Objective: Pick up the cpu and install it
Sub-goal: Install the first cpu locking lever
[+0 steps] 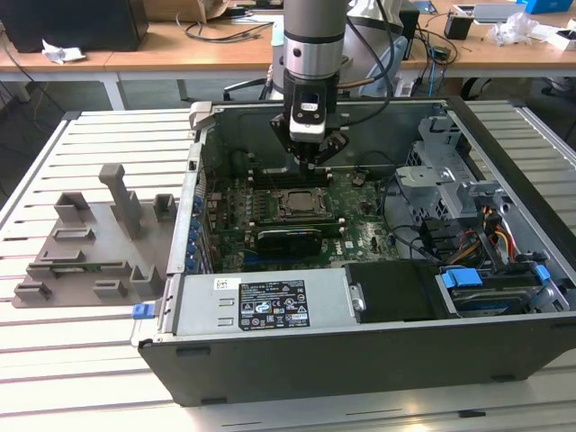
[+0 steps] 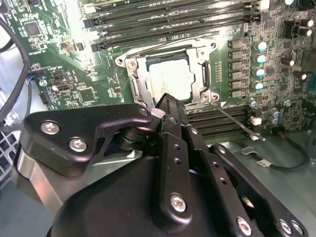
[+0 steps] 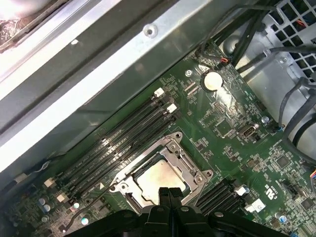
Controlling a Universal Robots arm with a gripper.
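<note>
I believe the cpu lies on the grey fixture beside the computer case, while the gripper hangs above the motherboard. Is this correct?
Not quite. The cpu sits in the socket frame on the motherboard, not on the grey fixture, as the second wrist view shows. The gripper does hang above the motherboard, over that socket.

I am seeing a black-and-white printed label [image 1: 272,304] and a small white sticker [image 1: 222,284] on the grey metal box [image 1: 328,301]; their print, like any on the cpu [image 2: 170,79], is showing too small for me to read.
</note>
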